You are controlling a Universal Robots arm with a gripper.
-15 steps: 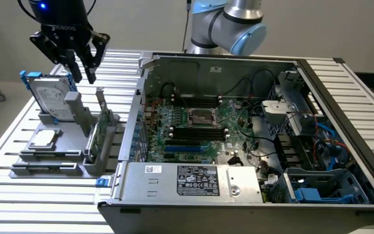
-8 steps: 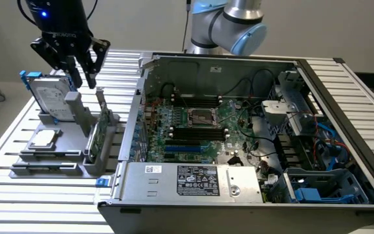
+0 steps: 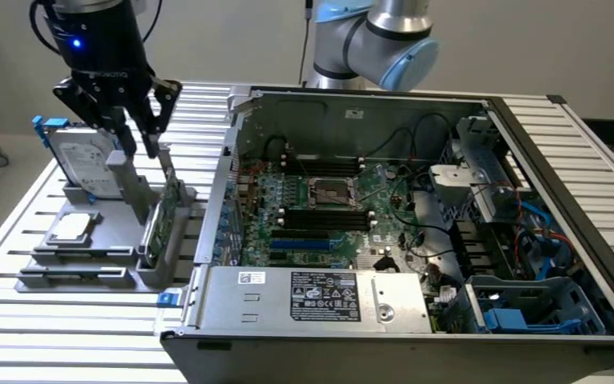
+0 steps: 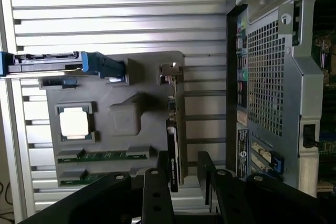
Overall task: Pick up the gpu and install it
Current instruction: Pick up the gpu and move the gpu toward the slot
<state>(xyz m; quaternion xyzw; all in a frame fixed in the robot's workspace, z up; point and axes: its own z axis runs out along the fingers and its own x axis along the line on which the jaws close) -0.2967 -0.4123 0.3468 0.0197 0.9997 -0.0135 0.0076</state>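
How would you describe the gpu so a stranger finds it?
At the exterior view's left of the open computer case lies a gray holder. The gpu stands on edge on its side nearest the case: a thin green card, unlike the flat silver chip and the blue-framed hard drive.

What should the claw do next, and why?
Probably lower straight down, since the claw is open and hovers just above the gpu, which stands on edge in its gray holder; it isn't around the card yet.
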